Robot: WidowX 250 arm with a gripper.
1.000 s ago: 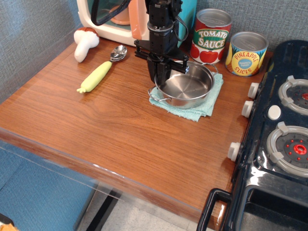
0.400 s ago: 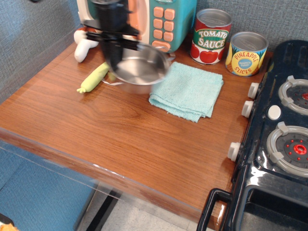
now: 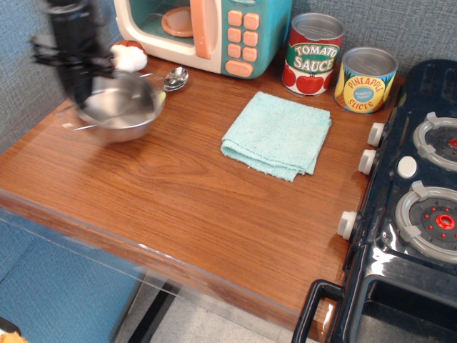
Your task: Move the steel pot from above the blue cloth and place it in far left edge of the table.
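Note:
The steel pot (image 3: 121,107) hangs blurred over the far left part of the wooden table (image 3: 186,193), held a little above the surface. My black gripper (image 3: 80,84) is shut on the pot's left rim. The light aqua-blue cloth (image 3: 278,136) lies bare and flat at the table's middle right, well apart from the pot.
A toy microwave (image 3: 207,32) stands at the back. A spoon (image 3: 175,77) and a white mushroom toy (image 3: 128,56) lie just behind the pot. A tomato sauce can (image 3: 314,53) and a pineapple can (image 3: 365,80) stand at the back right. A black toy stove (image 3: 414,200) fills the right side.
The pot has been lifted off the blue cloth and carried left across the table in my gripper. The cloth is now uncovered. The pot now hides the spoon's yellow-green handle.

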